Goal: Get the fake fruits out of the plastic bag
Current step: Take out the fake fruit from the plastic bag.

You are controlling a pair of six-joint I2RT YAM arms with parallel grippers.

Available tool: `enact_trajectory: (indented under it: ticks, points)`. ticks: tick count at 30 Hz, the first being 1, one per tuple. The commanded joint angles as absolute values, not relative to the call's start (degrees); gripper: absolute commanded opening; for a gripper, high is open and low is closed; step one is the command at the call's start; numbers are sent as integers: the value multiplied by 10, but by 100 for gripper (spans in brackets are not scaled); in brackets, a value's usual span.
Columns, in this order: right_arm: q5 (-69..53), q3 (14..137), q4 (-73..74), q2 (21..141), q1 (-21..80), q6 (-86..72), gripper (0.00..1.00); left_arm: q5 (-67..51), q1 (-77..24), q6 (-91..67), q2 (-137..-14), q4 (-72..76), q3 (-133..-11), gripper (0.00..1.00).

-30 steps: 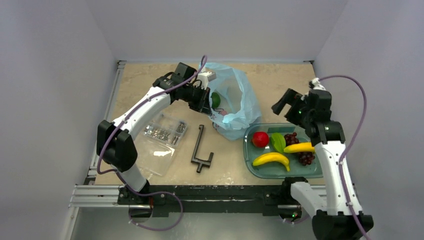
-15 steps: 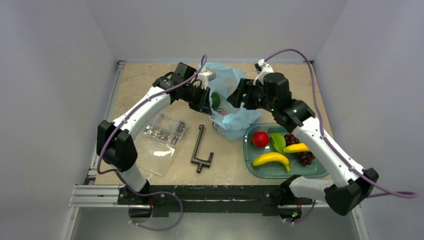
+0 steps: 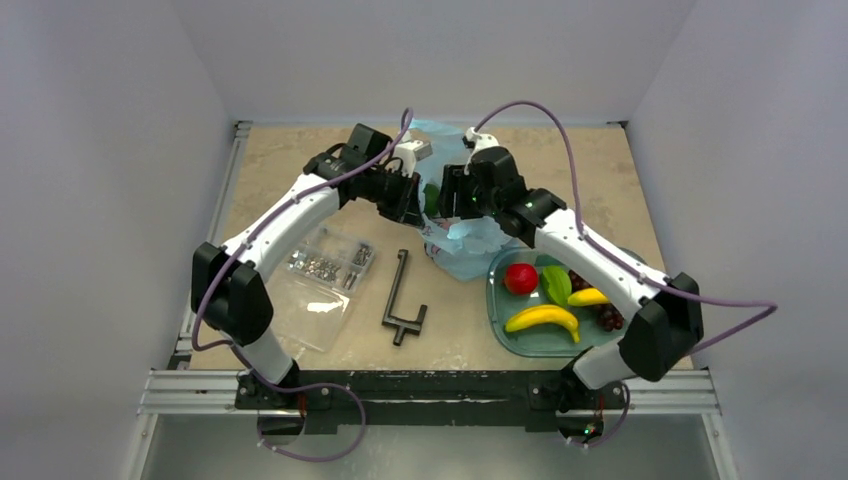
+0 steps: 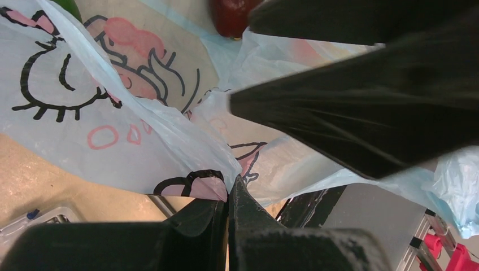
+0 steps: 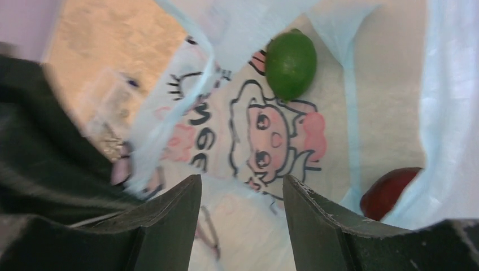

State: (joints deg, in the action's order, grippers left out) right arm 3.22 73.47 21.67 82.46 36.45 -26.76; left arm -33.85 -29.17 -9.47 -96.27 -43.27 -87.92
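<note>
Left hand (image 4: 229, 195) pressed together, pinching the plastic bag (image 4: 141, 135) rim near the middle of the desk (image 3: 300, 160). Right hand (image 5: 242, 180) spread over its mouth; inside lie 1 green fruit (image 5: 291, 64) and 1 maroon fruit (image 5: 390, 193).

Top cam: high at near edge, looks down on whole beige table (image 3: 580, 170). Wrist cams: close-up inside thin light-blue printed plastic bag (image 5: 254, 147), both catching glossy dark maroon fruit (image 5: 390, 192).

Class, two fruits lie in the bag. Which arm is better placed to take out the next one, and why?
Right. The right gripper is open and faces into the bag, green fruit and maroon fruit ahead. The left gripper is shut on the bag's edge, likely holding it open.
</note>
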Motion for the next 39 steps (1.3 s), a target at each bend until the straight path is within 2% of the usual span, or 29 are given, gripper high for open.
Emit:
enact_trajectory:
  ticks: [1,10,20,27,32,39]
  points:
    - [89,759,211,879,368,-214,56,-344,-288,-97,-931,-410,-883,0]
    - [220,849,334,1012,368,-201,57,-346,-286,-100,-929,-406,-881,0]
    - [350,810,419,1018,368,-195,66,-352,-283,-102,-934,-405,-882,0]
    - [359,809,476,1025,368,-205,75,-353,-283,-103,-938,-406,-882,0]
    - [341,794,486,1025,368,-209,87,-356,-283,-103,-941,-406,-883,0]
    - [321,760,448,1045,367,-199,93,-360,-284,-105,-944,-406,-884,0]
